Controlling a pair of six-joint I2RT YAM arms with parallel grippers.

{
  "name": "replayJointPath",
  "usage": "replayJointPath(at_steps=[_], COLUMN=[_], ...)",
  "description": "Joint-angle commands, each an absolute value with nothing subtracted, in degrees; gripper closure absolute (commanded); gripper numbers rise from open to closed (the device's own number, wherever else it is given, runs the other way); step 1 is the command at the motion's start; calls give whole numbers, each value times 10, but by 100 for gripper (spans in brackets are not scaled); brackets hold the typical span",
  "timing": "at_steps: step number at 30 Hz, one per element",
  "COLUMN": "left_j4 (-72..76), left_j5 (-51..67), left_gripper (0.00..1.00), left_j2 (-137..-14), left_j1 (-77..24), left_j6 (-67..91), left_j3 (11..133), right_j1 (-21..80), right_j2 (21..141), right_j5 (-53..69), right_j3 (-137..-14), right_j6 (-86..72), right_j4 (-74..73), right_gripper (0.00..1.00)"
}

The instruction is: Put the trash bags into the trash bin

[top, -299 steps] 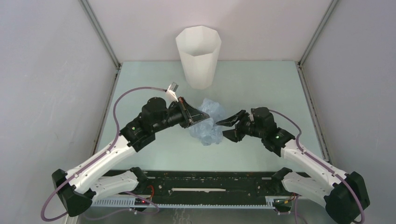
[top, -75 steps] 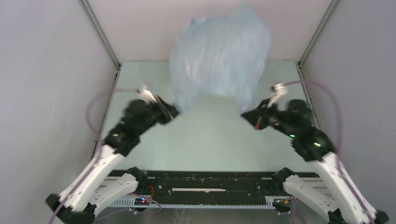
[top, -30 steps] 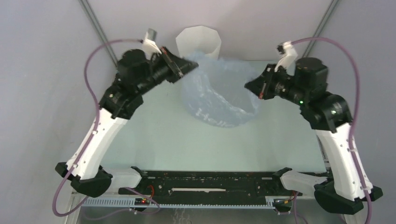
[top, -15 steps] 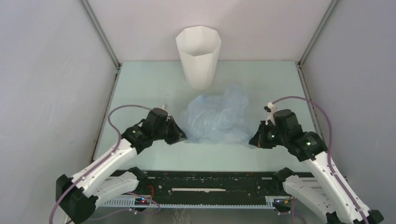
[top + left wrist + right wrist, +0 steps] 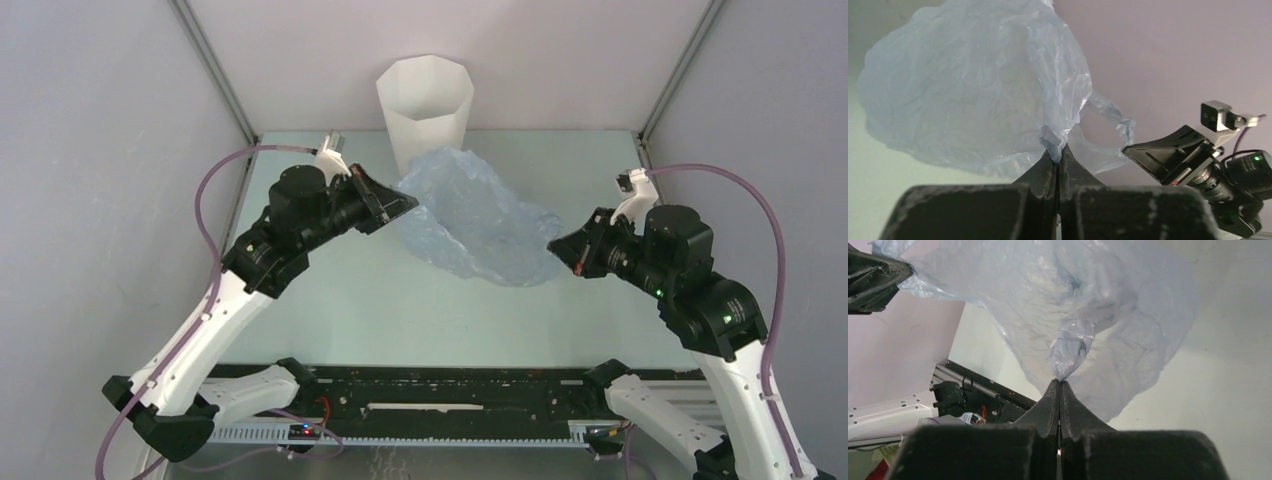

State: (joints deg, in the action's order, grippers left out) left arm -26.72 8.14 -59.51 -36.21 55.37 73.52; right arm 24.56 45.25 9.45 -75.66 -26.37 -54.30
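Observation:
The pale-blue translucent trash bag (image 5: 480,220) hangs spread in the air between my two grippers, in front of the white faceted trash bin (image 5: 424,118) at the back centre. My left gripper (image 5: 408,203) is shut on the bag's left edge; the pinched film shows in the left wrist view (image 5: 1057,145). My right gripper (image 5: 553,243) is shut on the bag's right edge, seen in the right wrist view (image 5: 1060,381). The bag (image 5: 973,85) billows wide and wrinkled, with a loop handle (image 5: 1110,122) hanging loose. The bag's upper left edge overlaps the bin's lower front.
Grey enclosure walls stand left, right and behind. The pale-green table (image 5: 340,300) lies below the bag. A black rail (image 5: 440,400) runs along the near edge between the arm bases.
Both arms have risen from the table, lifting the bag off the surface and stretching it wider between them, closer to the bin.

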Motion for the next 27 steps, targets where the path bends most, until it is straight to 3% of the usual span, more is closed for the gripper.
replayJointPath(at_steps=[1, 6, 11, 13, 14, 20, 27], left_j4=[-265, -267, -314, -327, -332, -350, -332], left_j5=[76, 84, 65, 55, 52, 6, -85], left_gripper=[99, 85, 44, 16, 13, 1, 6], left_j2=[-584, -584, -583, -576, -574, -618, -795], left_j1=[-363, -363, -358, -343, -333, -261, -211], left_j6=[533, 513, 473, 466, 466, 479, 517], left_j3=[729, 728, 755, 761, 763, 806, 926], right_j1=[243, 243, 243, 243, 243, 243, 243], right_j2=[431, 408, 402, 400, 398, 390, 404], right_j5=[51, -34, -95, -117, -124, -129, -172], right_j3=[-763, -763, -764, -765, -766, -777, -795], right_j6=[-275, -277, -296, -299, -298, -284, -264], right_j4=[-534, -553, -578, -596, -603, -604, -622], right_gripper=[100, 100, 100, 100, 100, 100, 100])
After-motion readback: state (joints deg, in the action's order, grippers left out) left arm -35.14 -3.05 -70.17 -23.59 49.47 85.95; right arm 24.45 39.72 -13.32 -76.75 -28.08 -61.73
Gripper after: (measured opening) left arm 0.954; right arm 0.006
